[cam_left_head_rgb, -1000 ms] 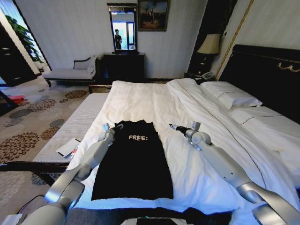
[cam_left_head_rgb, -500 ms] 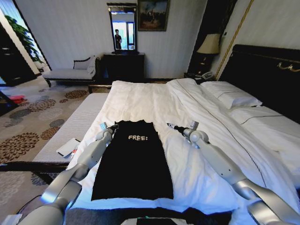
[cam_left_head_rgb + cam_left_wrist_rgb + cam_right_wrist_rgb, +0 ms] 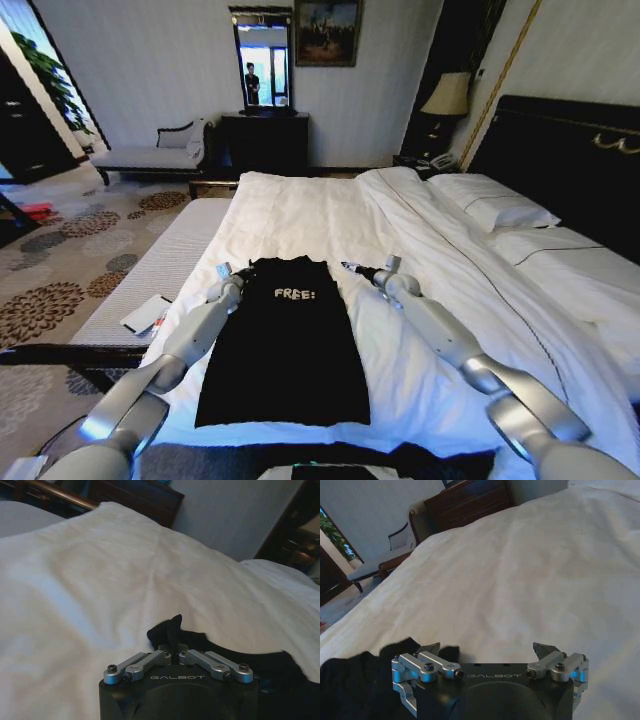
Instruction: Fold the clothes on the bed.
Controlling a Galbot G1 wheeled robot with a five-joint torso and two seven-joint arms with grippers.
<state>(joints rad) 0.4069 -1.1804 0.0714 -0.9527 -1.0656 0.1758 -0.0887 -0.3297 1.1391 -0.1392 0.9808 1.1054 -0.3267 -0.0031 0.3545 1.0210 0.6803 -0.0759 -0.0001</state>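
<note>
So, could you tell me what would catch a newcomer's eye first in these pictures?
The small black top with white "FREE!" lettering lies flat on the big white bed, stark against the duvet. The left gripper is shut on the top's shoulder corner, pinching a bit of black cloth. The right gripper is open beside the opposite shoulder.

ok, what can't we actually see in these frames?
- Left wrist view: left gripper body hides much of the top; its shut fingers pinch a fabric corner.
- Right wrist view: right gripper open, its body covers the top's near corner.
</note>
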